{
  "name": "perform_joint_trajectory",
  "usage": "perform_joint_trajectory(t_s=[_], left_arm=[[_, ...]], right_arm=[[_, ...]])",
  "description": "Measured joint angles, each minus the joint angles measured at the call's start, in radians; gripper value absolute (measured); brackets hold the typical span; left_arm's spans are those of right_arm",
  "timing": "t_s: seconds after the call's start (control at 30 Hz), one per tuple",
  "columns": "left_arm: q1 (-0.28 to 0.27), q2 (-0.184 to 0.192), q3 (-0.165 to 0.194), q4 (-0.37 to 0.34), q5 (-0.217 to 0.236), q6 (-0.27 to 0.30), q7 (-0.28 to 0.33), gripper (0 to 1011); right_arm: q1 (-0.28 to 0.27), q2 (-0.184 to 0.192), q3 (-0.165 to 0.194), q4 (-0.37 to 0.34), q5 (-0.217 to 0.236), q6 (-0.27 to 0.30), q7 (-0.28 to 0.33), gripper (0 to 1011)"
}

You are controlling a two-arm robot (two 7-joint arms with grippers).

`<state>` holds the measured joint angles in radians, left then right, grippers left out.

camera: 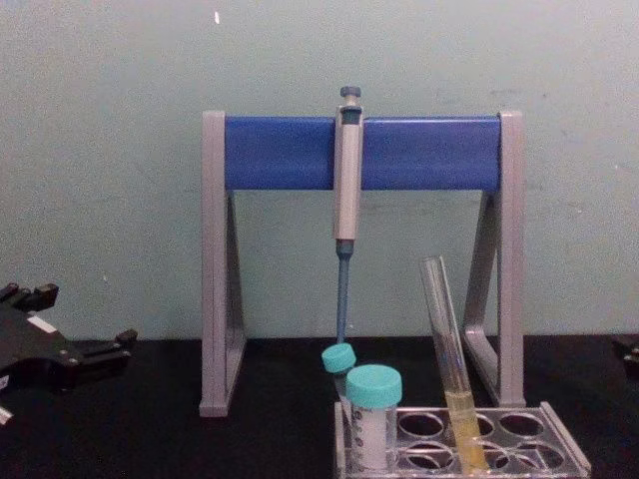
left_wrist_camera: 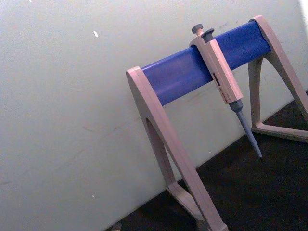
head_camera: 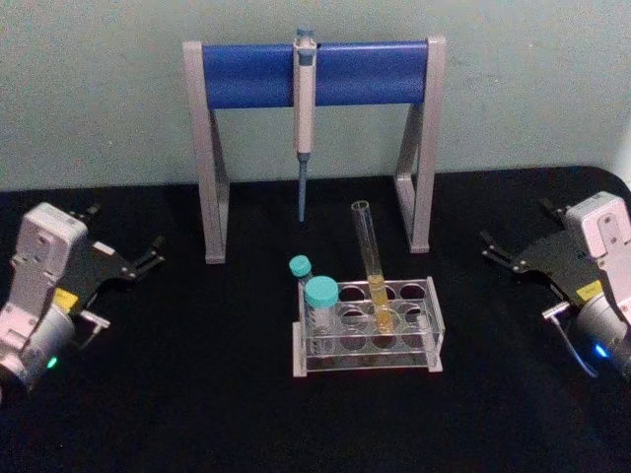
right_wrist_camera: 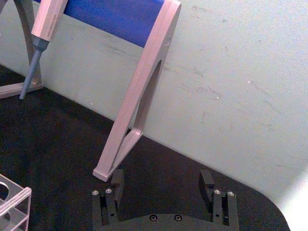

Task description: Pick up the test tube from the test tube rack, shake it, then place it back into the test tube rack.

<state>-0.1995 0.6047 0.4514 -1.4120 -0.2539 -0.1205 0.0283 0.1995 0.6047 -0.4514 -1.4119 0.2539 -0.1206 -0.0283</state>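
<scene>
The test tube (head_camera: pixel 373 261) stands in the test tube rack (head_camera: pixel 367 358) at the middle of the black worktop (head_camera: pixel 197 394), leaning slightly, its open mouth well above the top plate and yellow-orange liquid in its lower part. In the chest view its top (camera: pixel 451 359) tips toward the robot's left. The left gripper (head_camera: pixel 123 236) hangs well apart from it at the worktop's left side, fingers spread and holding nothing. The right gripper (head_camera: pixel 518 227) mirrors it at the right side, also wide open and empty (its wrist view shows the two dark fingers (right_wrist_camera: pixel 117 179) parted over bare worktop).

Two teal-capped tubes (head_camera: pixel 320 293) sit at the rack's left end, just beside the test tube's path on that side. Behind the rack stands a grey-and-blue pipette stand (head_camera: pixel 256 74) with a pipette (head_camera: pixel 304 108) hanging from its bar, tip down, near the tube's mouth. Bare worktop lies between the rack and each gripper and in front of the rack; the far right corner of the worktop is rounded.

Each gripper body carries a small yellow sticker, its writing too small to read.
</scene>
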Motion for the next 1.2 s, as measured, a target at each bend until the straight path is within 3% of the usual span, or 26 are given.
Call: perform_joint_trajectory(t_s=[1.2], left_arm=[[0.000,0.000,0.000,0.000,0.000,0.000,0.000,1001]], right_arm=[[0.000,0.000,0.000,0.000,0.000,0.000,0.000,1000]])
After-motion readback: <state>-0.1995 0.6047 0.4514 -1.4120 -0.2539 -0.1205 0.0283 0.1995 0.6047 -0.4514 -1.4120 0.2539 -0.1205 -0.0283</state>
